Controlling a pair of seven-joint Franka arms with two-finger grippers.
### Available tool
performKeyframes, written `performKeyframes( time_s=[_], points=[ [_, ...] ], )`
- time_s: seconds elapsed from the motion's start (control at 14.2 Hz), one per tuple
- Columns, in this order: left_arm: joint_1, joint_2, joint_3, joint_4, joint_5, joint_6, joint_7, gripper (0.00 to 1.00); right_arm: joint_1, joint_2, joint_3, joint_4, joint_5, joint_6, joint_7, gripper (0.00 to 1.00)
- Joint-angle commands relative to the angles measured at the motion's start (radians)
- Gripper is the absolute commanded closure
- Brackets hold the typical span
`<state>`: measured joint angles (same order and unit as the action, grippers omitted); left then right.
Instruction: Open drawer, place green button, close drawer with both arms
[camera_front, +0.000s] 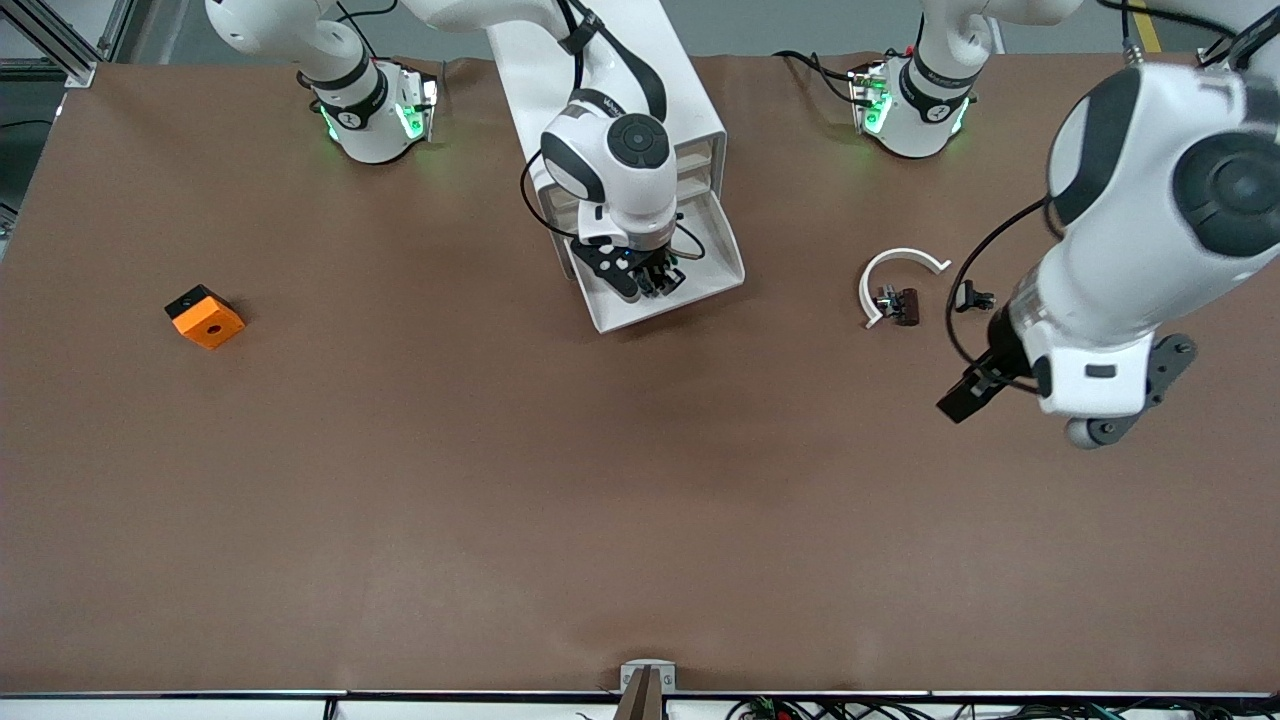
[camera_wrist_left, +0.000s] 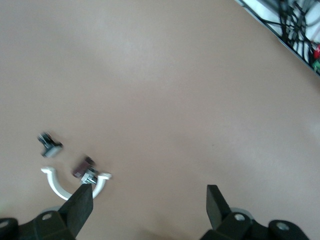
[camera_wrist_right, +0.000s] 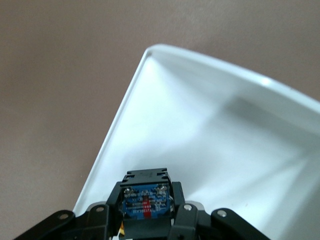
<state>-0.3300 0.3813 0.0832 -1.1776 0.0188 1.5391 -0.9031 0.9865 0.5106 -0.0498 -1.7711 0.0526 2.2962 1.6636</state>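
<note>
From the front we see the white cabinet (camera_front: 610, 90) between the two arm bases, with one drawer (camera_front: 715, 275) pulled out toward the camera. The right gripper (camera_front: 655, 278) hangs over the open drawer. Toward the right arm's end of the table sits an orange block (camera_front: 205, 316). Toward the left arm's end lie a white curved piece (camera_front: 893, 272), a small dark part (camera_front: 903, 305) just beside it and a small black clip (camera_front: 972, 296) near them. The left gripper (camera_front: 975, 388) hovers over bare table (camera_front: 560, 500) near these bits.

In the left wrist view, the left gripper (camera_wrist_left: 150, 205) has its fingers (camera_wrist_left: 80, 207) spread wide with nothing between them; the curved piece (camera_wrist_left: 60, 187), dark part (camera_wrist_left: 84, 167) and clip (camera_wrist_left: 49, 143) lie on the table.

In the right wrist view, the right gripper (camera_wrist_right: 145, 212) is clamped on the button (camera_wrist_right: 145, 197), whose black-and-blue body shows between the fingers, above the drawer's white floor (camera_wrist_right: 210, 140).
</note>
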Motion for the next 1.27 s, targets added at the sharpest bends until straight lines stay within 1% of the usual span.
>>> performKeyframes(
  time_s=[0.0,0.14,0.28,0.35,0.42,0.49,0.63,0.77,0.84,0.91,1.05,1.12,1.19],
  points=[
    [0.046,-0.079,-0.007,-0.045,0.015,-0.045,0.201,0.0,0.024,0.042,-0.012,0.051,-0.004,-0.008,-0.002,1.0],
    [0.069,-0.111,-0.01,-0.053,0.006,-0.08,0.297,0.0,0.029,0.058,-0.012,0.07,-0.005,-0.008,-0.004,1.0],
    [0.121,-0.174,-0.034,-0.131,0.001,-0.085,0.372,0.0,0.034,0.075,-0.012,0.088,-0.008,-0.008,-0.018,1.0],
    [0.164,-0.229,-0.096,-0.216,0.003,-0.086,0.388,0.0,0.032,0.084,-0.012,0.097,-0.008,-0.008,-0.034,1.0],
    [0.242,-0.284,-0.162,-0.299,0.006,-0.056,0.392,0.0,0.031,0.088,-0.012,0.105,-0.008,-0.008,-0.05,1.0],
    [0.308,-0.339,-0.227,-0.37,0.006,0.011,0.423,0.0,0.026,0.088,-0.012,0.105,-0.008,-0.008,-0.059,1.0],
    [0.37,-0.387,-0.24,-0.44,-0.003,0.059,0.603,0.0,0.024,0.088,-0.012,0.107,-0.008,-0.008,-0.061,1.0],
    [0.388,-0.406,-0.238,-0.453,-0.008,0.07,0.697,0.0,0.02,0.088,-0.012,0.116,-0.008,-0.008,-0.064,1.0],
    [0.407,-0.415,-0.247,-0.464,-0.008,0.073,0.717,0.0,0.017,0.088,-0.012,0.119,-0.007,-0.008,-0.071,0.94],
    [0.408,-0.417,-0.247,-0.464,-0.008,0.073,0.743,0.0,0.017,0.088,-0.012,0.119,-0.004,-0.008,-0.077,0.81],
    [0.41,-0.436,-0.246,-0.484,-0.016,0.073,0.793,0.0,0.012,0.088,-0.012,0.12,-0.005,-0.008,-0.082,0.62],
    [0.407,-0.443,-0.246,-0.487,-0.016,0.073,0.794,0.0,0.005,0.088,-0.012,0.12,-0.004,-0.008,-0.082,0.49],
    [0.407,-0.449,-0.246,-0.487,-0.017,0.069,0.797,0.0,0.004,0.089,-0.013,0.12,-0.004,-0.008,-0.084,0.23]
  ],
)
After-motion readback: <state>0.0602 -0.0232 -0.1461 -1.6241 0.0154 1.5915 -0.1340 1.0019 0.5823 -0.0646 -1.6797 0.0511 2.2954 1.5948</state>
